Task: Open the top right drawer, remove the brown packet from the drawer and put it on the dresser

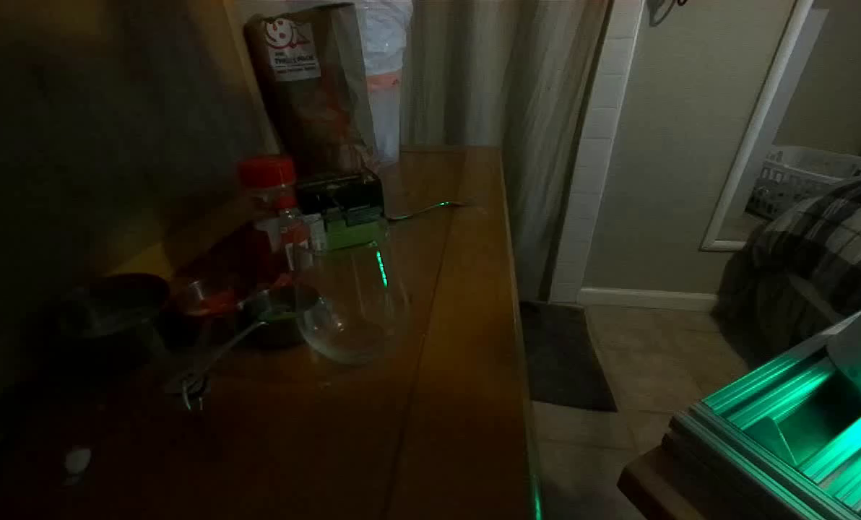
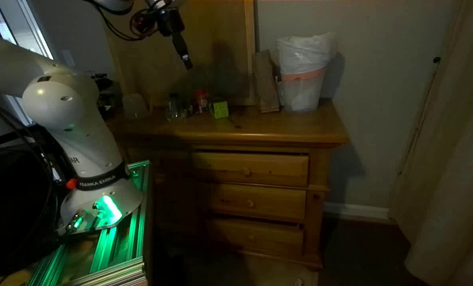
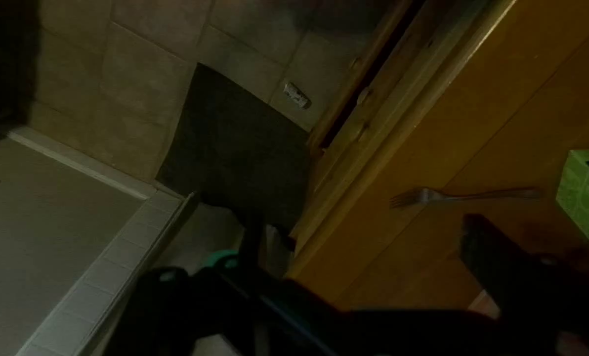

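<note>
Dark across the wrist view, the hand point(image 3: 363, 228) comes in from the lower edge with its fingers point(image 3: 487, 252) spread wide apart. In an exterior view it hangs pointing downward, higher than the dresser point(image 2: 308, 127) and well apart from the things on it. Just under the dresser's front edge, toward the right end, sits the top right drawer point(image 2: 260, 165), a thin dark gap along the top of its panel; whether it is pulled out a little I cannot tell. Its inside is hidden in every view, and I cannot say where the brown packet lies.

On the dresser a fork point(image 3: 472, 195) lies flat, tines toward the front edge, handle ending just beside a green and black box point(image 3: 578, 190). Near the box stands a red-lidded jar point(image 1: 266, 175). A clear glass point(image 1: 351, 318) stands upright, with a dark long-handled cup point(image 1: 279, 328) just beside it on the back-edge side. Toward the right rear corner, a tall brown paper bag point(image 2: 265, 81) stands just beside a bin lined with white plastic point(image 2: 303, 85). On the floor, a dark mat point(image 3: 240, 143) lies near the dresser's front corner.
</note>
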Motion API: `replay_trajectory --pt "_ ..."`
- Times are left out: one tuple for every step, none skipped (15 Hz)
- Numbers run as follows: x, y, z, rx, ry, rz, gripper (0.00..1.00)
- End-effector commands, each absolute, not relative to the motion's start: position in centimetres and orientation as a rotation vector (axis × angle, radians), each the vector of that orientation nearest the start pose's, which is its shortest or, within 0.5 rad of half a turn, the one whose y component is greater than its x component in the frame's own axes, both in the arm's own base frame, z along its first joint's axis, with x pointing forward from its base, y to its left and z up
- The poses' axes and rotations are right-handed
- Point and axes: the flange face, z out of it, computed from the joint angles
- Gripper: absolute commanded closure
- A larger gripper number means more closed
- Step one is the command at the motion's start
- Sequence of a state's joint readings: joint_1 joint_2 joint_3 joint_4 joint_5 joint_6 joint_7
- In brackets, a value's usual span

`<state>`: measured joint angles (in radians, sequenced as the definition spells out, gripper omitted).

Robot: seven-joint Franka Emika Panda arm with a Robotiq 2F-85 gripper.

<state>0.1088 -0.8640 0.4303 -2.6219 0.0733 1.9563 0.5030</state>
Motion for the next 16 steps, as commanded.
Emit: replay_trajectory --pt "27.4 18.0 49.8 -3.273 0.168 -0.407 0.0" --pt "27.4 18.0 49.8 -3.273 0.168 -0.407 0.0" --pt "27.4 18.0 49.8 -3.273 0.168 -0.407 0.0" --pt "27.4 18.0 49.8 -3.273 0.168 -0.407 0.0" --pt "27.4 18.0 49.8 -3.273 0.168 -0.407 0.0" --pt "27.4 18.0 49.8 -3.273 0.168 -0.407 0.0" --pt "28.3 16.6 48.6 -3.23 0.157 -0.338 0.0" --pt "28.8 15.7 47.3 -3.21 0.141 -0.272 0.0" --pt "29.3 14.5 45.5 -3.183 0.099 -0.199 0.0" --pt "29.8 13.5 43.9 -3.166 0.054 -0.165 0.0" --pt "30.3 12.3 42.5 -3.151 -0.009 -0.127 0.0" --pt "30.9 11.3 41.2 -3.133 -0.077 -0.107 0.0" --pt "32.6 10.7 41.0 -3.121 -0.153 -0.087 0.0" --pt "32.7 10.0 39.7 -3.105 -0.229 -0.061 0.0" --pt "33.2 9.3 38.5 -3.098 -0.313 -0.03 0.0" --pt "33.5 8.8 37.5 -3.083 -0.388 0.006 0.0"
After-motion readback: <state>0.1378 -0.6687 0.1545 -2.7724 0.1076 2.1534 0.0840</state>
